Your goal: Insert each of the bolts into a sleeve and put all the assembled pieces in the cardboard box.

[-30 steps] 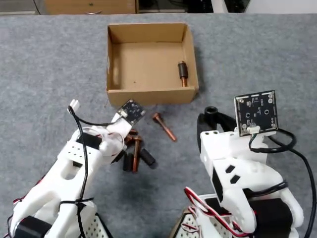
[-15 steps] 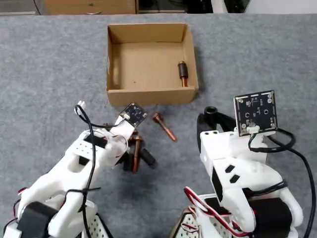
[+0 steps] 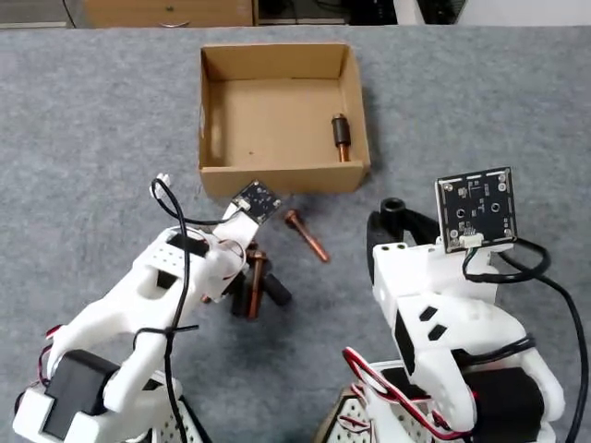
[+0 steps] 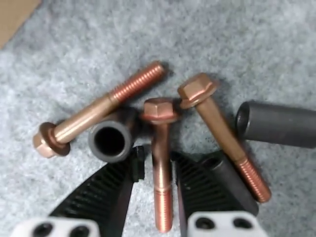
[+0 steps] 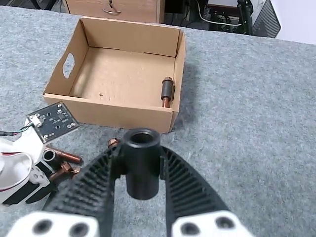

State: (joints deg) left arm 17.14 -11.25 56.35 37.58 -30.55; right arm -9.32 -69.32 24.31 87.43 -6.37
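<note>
1 piece boxed: an assembled piece (image 3: 342, 137) lies in the cardboard box (image 3: 268, 111), against its wall at 3 o'clock; the box sits at 12 o'clock on the tabletop (image 3: 480, 101).
Step in hand: we judge it to be the pick of a bolt from the pile (image 3: 254, 284), to mate with the sleeve the other arm holds.
Left gripper (image 4: 159, 160): over the pile, at 6 o'clock of the box; its jaws straddle the shank of the chosen bolt (image 4: 161, 173), which lies on the tabletop. They are close on both sides but, as we read it, not yet clenched.
Right gripper (image 5: 141, 155): at 5 o'clock of the box, jaws clenched on a black sleeve (image 5: 142, 173) held upright, bore up.
Next move: we would close on the shank, lift clear, then bring the threaded end to that bore; it calls for a straight, centred line-up.
Around: a slanted bolt (image 4: 98, 111) and a crossing bolt (image 4: 224, 140) flank the chosen one; a dark sleeve (image 4: 276, 123) lies beyond; a lone bolt (image 3: 305, 235) rests at 1 o'clock of the pile, near the box's front wall.
In the way: an open sleeve (image 4: 109, 142) sits just beside 1 jaw tip, and 2 bolt heads nearly touch, so we expect a lift could drag neighbours.
</note>
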